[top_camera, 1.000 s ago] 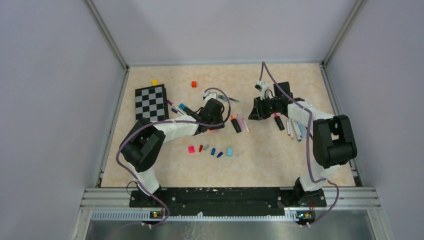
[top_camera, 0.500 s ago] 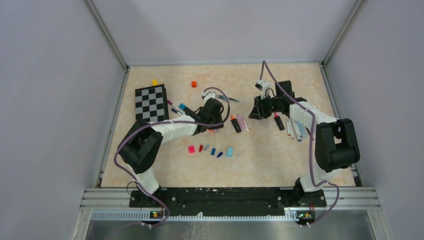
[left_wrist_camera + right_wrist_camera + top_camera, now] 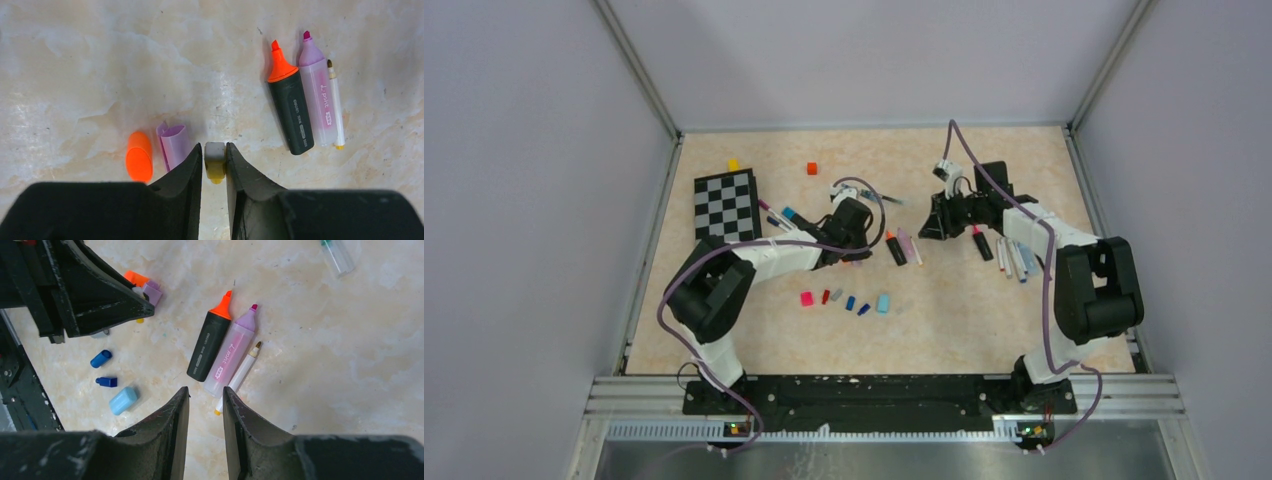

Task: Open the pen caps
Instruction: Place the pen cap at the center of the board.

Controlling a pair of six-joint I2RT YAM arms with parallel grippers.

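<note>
A black and white checkerboard point(image 3: 726, 205) lies flat on the left side of the pale, blotchy table point(image 3: 984, 330). A little yellow cube point(image 3: 733, 165) sits just behind it. A little red cube point(image 3: 812, 169) sits further right, on its own.

Left arm point(image 3: 769, 258): rises from the lower left base, elbow at left, forearm reaching right toward frame centre.
Left gripper point(image 3: 214, 148): pointed down at the table, jaws nearly together, pressing both sides of a yellow cap point(image 3: 215, 165).
Right arm point(image 3: 1039, 228): elbow at right, forearm stretched left toward upper centre.
Right gripper point(image 3: 205, 390): tilted down above the table, jaws a narrow slit apart, empty.
</note>
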